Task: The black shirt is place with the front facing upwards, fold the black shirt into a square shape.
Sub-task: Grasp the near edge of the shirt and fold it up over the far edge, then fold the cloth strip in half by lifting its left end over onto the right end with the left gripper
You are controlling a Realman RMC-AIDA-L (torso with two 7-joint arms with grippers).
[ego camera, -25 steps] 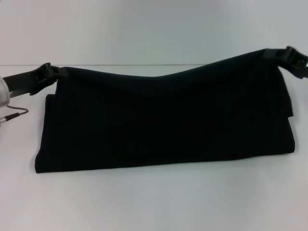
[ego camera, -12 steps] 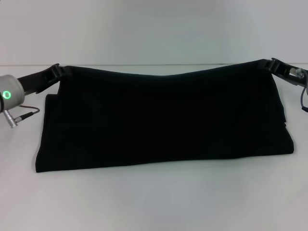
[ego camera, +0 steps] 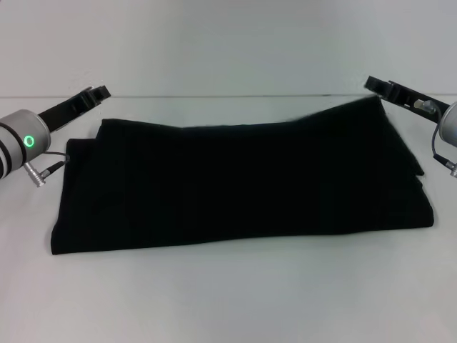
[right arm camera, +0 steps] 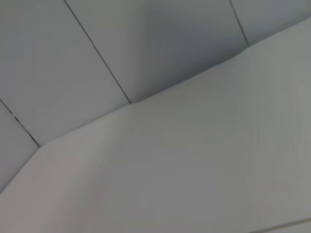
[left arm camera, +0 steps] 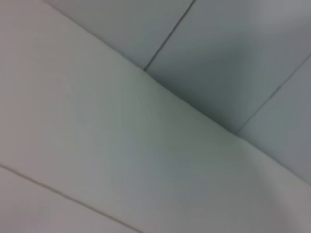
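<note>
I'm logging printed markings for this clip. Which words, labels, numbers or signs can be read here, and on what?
None can be read.
The black shirt lies folded on the table, showing plain cloth only.
The left gripper and right gripper show no lettering.
Both wrist views show only bare surfaces.

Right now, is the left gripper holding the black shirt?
No, in the head view the left gripper sits clear of the black shirt, beyond its far left corner.

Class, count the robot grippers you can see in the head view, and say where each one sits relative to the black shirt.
2. The left gripper is just off the far left corner of the black shirt; the right gripper is at its far right corner. Neither visibly holds the cloth.
</note>
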